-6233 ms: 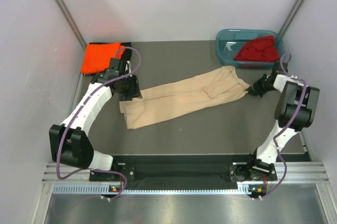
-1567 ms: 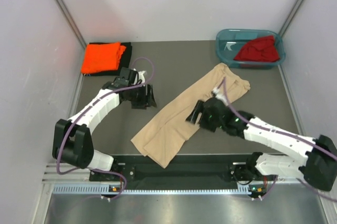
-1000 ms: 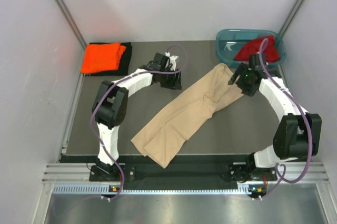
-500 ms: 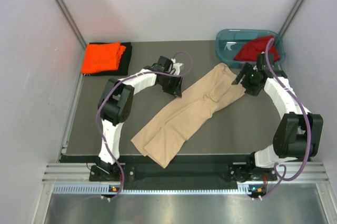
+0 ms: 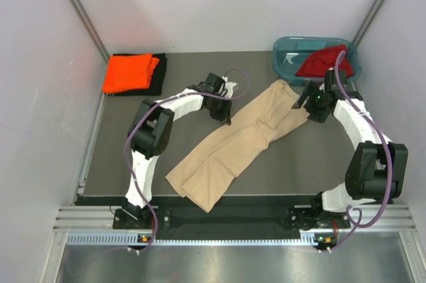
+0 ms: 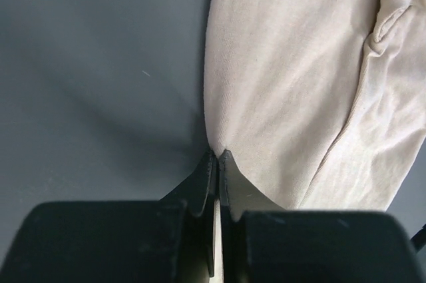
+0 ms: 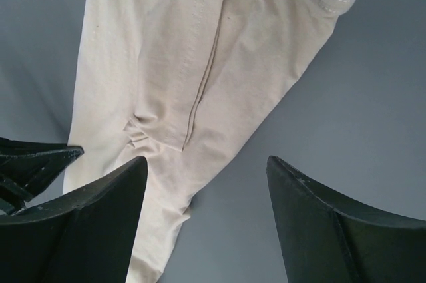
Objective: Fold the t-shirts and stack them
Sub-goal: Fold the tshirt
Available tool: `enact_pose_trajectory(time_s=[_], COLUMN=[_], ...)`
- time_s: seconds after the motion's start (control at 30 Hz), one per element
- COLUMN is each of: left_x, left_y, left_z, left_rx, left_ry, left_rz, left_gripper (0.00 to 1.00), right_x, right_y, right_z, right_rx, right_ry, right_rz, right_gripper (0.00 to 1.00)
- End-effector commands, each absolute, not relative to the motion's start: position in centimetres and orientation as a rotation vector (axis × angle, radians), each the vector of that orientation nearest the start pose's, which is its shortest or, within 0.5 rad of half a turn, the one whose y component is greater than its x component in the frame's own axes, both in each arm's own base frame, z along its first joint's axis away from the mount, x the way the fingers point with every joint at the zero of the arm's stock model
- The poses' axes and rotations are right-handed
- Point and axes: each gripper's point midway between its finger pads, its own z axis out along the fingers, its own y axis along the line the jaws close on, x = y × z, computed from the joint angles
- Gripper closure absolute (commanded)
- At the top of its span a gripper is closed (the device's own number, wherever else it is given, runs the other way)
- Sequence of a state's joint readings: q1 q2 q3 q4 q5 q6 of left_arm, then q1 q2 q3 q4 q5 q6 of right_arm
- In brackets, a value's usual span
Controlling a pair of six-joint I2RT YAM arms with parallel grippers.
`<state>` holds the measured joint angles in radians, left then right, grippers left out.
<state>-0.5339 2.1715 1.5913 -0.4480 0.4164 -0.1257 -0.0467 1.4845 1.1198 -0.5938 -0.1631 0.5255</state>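
The black t-shirt (image 5: 160,70) shows only as a dark strip under and beside the orange t-shirt (image 5: 128,72), so its shape cannot be told; the dark red t-shirt (image 5: 323,63) lies bunched in the teal tub (image 5: 285,48), with the right arm's cable crossing part of it; in the right wrist view a dark pointed shape at the left edge is cut off and cannot be identified.

The left gripper (image 6: 217,158) has its fingers pressed together on the long edge of the beige-tan t-shirt (image 6: 293,83), and the cloth puckers at their tips; the right gripper (image 7: 208,166) stands spread wide with nothing between its fingers, above the shirt's far end near the tub; whether it touches the cloth cannot be told.

The beige-tan t-shirt lies flat on the table (image 5: 286,163) as a long narrow band, running diagonally from just beside the tub at the far right to the near edge left of centre; it is broader at the near end, creased around the middle, with a stitched seam along its length and a hemmed corner at the far end; the orange t-shirt sits folded in the far left corner, well apart from it.

The table is dark grey and matte; pale, plain walls (image 5: 219,3) close it in on three sides; a metal rail runs along the near edge by the arm bases.
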Motion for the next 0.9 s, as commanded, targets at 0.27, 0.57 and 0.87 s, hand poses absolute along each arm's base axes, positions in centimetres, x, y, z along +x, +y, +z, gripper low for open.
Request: enact_pose_trajectory(time_s=[0.27,0.57,0.87], left_x=[39.2,38.4,37.5], left_y=[-23.8,-17.2,-15.1], left_z=[2.0,2.9,3.3], left_rx=[0.476,0.307,0.197], left_ry=[2.666,2.693,2.703], left_rz=[-0.518,-0.493,-0.502], left_gripper=[1.0,1.0,1.0], right_x=[36.9,39.5,45.1], right_y=[3.1,6.3,12.6], right_z=[11.5,9.6,8.1], right_rx=[0.641,0.538,0.409], right_ry=[2.491,2.548,2.538], right_rz=[0.41,0.525,0.608], right_gripper=[0.29,0.29,0.28])
